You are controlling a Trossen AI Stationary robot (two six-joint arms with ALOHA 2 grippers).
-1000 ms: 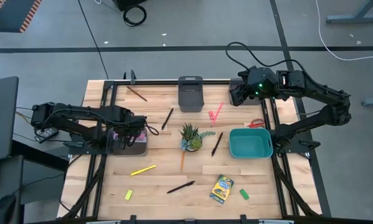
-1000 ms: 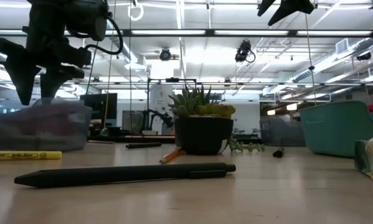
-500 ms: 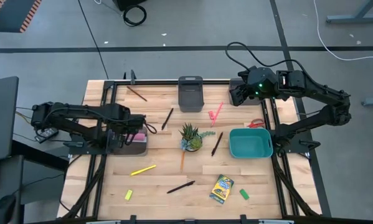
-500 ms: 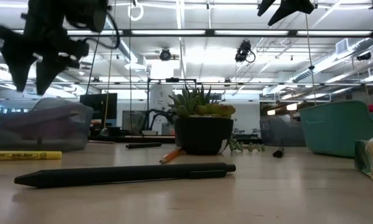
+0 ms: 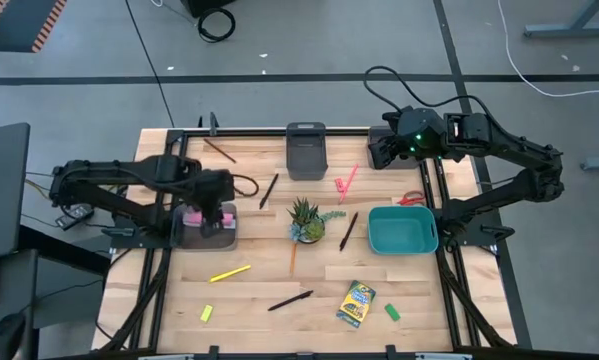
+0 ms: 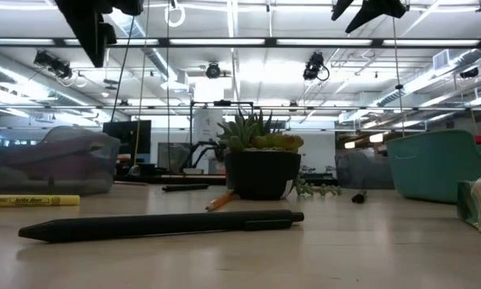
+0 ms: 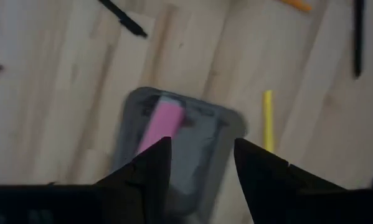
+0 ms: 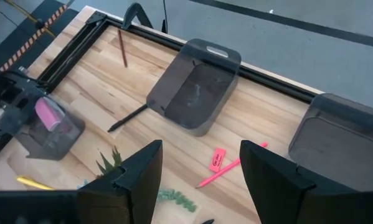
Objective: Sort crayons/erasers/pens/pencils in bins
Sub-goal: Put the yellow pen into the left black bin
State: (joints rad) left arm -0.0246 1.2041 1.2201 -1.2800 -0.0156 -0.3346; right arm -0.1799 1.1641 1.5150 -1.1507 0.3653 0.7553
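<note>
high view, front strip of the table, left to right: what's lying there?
Yellow eraser → yellow pen → black pen → crayon box → green eraser.

The high view looks straight down on the whole wooden slatted table. The low view sits at tabletop height, close to a black pen. Both show the small potted green plant, mid-frame.
</note>
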